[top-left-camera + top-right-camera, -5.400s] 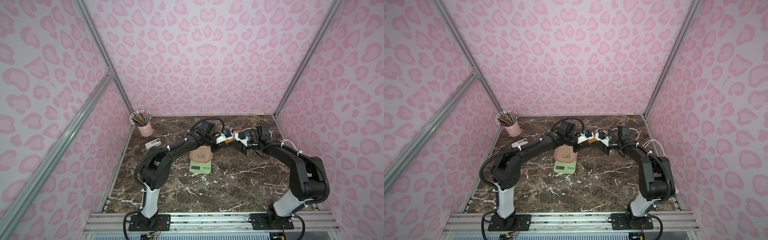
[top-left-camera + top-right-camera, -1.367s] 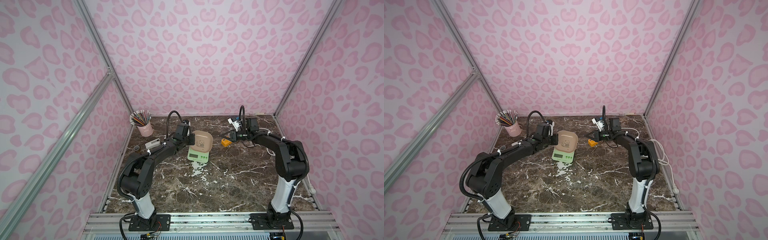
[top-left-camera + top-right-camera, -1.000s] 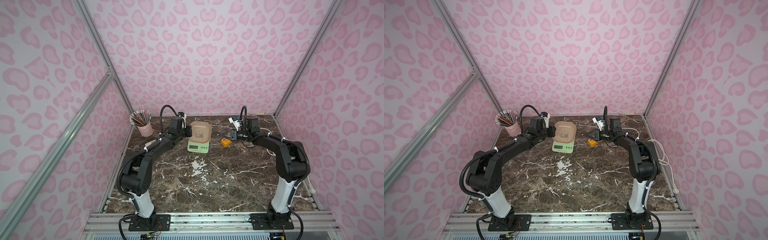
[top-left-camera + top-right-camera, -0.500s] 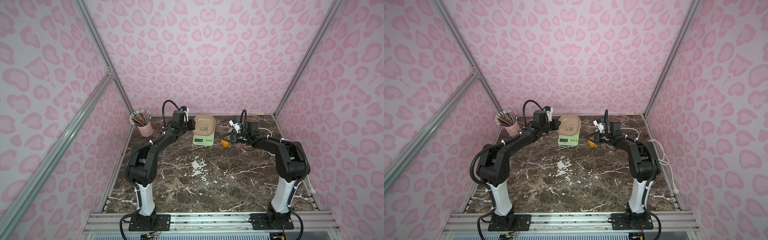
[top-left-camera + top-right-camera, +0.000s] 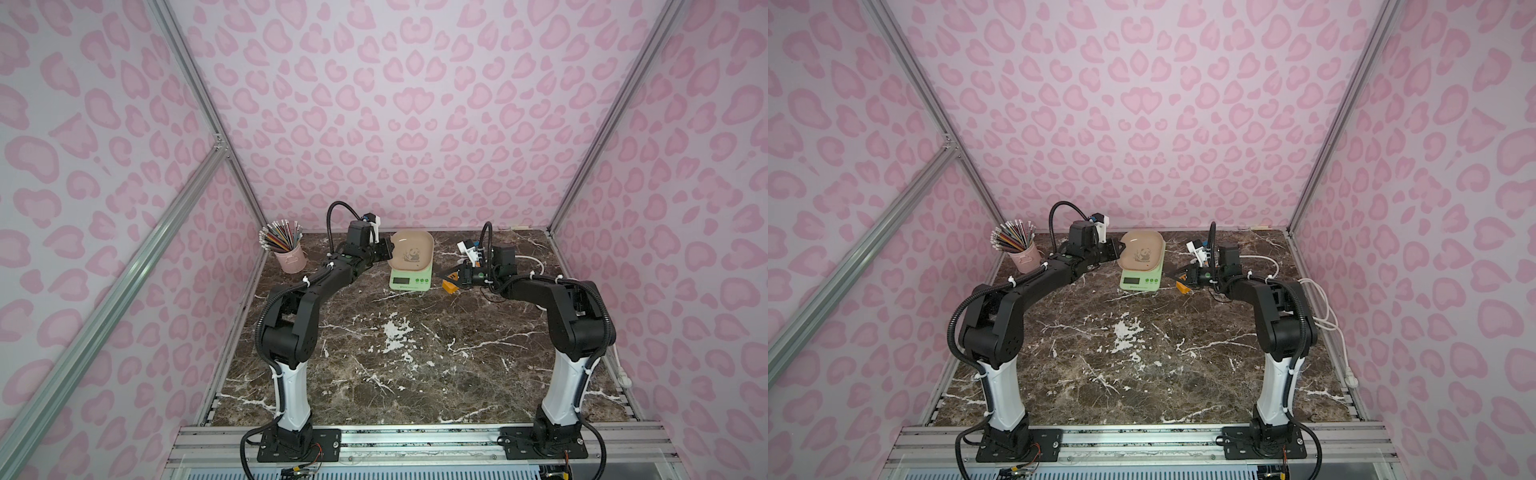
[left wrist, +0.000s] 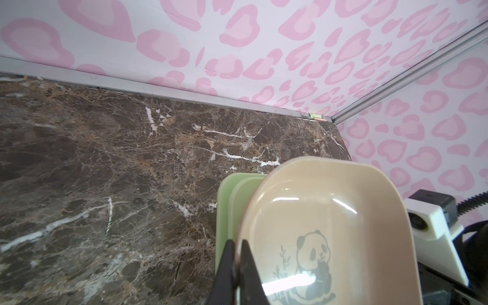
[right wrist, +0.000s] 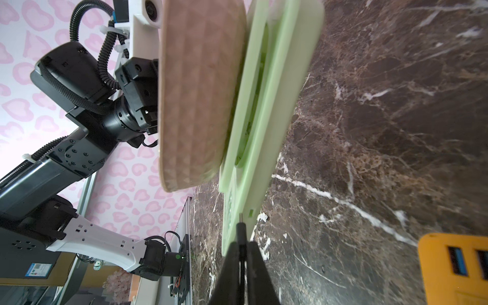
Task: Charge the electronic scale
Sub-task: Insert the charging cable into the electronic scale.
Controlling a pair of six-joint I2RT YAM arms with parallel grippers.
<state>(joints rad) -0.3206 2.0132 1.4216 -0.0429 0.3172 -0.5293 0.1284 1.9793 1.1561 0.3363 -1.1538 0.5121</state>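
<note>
Your electronic scale (image 5: pixel 410 279) is held up above the dark marble desk (image 5: pixel 415 365) toward its far end, between the two arms, with the display and buttons facing the near edge. In both top views the beige panda tray (image 5: pixel 1141 251) rides on top of the green body.

Your left hand (image 6: pixel 237 244) reaches in from the pencil cup (image 5: pixel 291 259) side. Its two black fingers (image 6: pixel 247 264) are pressed together on the tray's rim, one finger inside the tray and one outside. The wrist view shows the green body just behind that rim.

Your right hand (image 7: pixel 240 244) comes in low from the opposite side, pinching a thin black plug (image 7: pixel 240 231) between its fingers. The plug's metal tip points at the scale's side edge, close to the corner nearest the buttons. The tip sits just beside the green plastic, but from this angle you cannot tell whether it touches the edge or stops short of it.

The orange power strip (image 7: pixel 454 266) lies on the desk beside your right hand, its blue sockets facing up. In a top view it shows just under the right hand (image 5: pixel 453 275), near the scale's right edge but apart from it.
</note>
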